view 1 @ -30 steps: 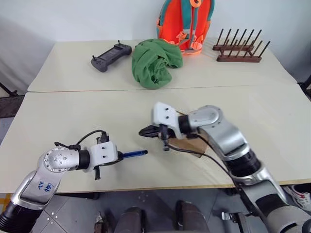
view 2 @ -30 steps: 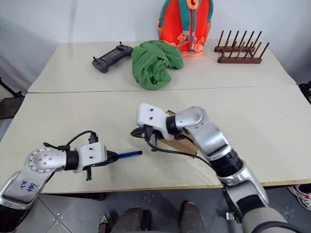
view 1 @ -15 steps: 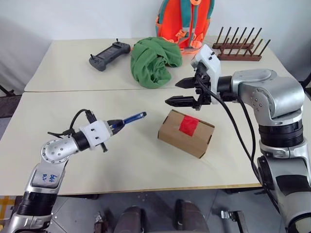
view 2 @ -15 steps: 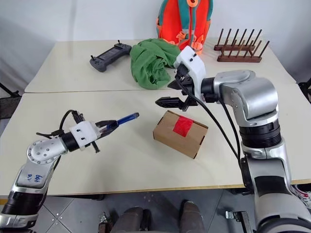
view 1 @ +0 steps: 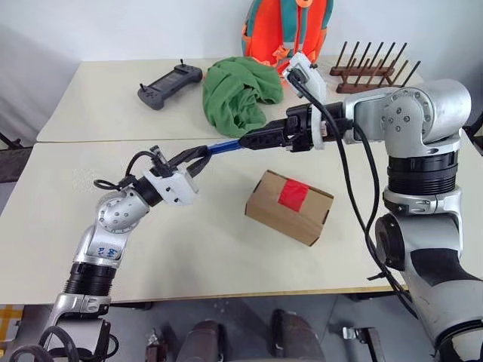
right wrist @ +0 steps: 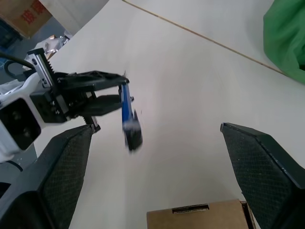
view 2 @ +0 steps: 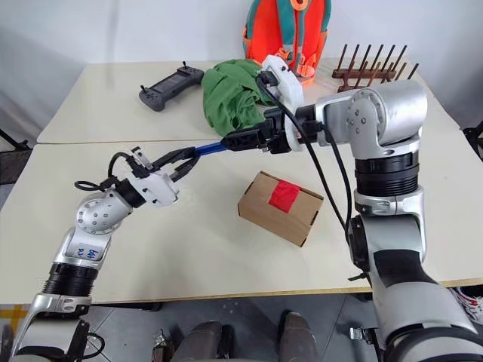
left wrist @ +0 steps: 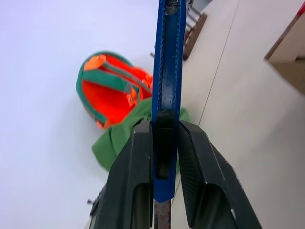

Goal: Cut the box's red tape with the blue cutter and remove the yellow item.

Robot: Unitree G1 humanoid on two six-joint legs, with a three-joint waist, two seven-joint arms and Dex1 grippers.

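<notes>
Left eye view: the box (view 1: 290, 206) is seen lying on the front tabletop (view 1: 189, 249), a little to the right of the middle, with nothing touching it. The red tape (view 1: 293, 196) is stuck on its top and looks whole. The blue cutter (view 1: 226, 146) is held up in the air above the tabletop, behind and to the left of the box. It is pinched by the left end effector (view 1: 195, 160) at one end, and its other end points at the right end effector (view 1: 256, 141). The right end effector's black fingers are spread wide, and the cutter's tip is near them.

Farther back, on the rear tabletop, a green cloth (view 1: 240, 94) is bunched up just behind the two end effectors. An orange and green backpack (view 1: 287, 34) stands behind the cloth. A wooden rack (view 1: 371, 72) sits to the right of it, and a dark grey controller (view 1: 167, 84) lies to the left. Nothing lies between the box and the cutter.

In the left wrist view the two dark fingers (left wrist: 143, 162) are seen pressed against both sides of the cutter, which the head views do not show so clearly. In the right wrist view the wide gap between the right fingers (right wrist: 62, 157) is plain, with the cutter seen between them but farther off.

A second ago the box was covered by the right arm and the cutter was held low near the tabletop. Now both arms have been lifted, the right fingers have been opened, and the box is left bare.
</notes>
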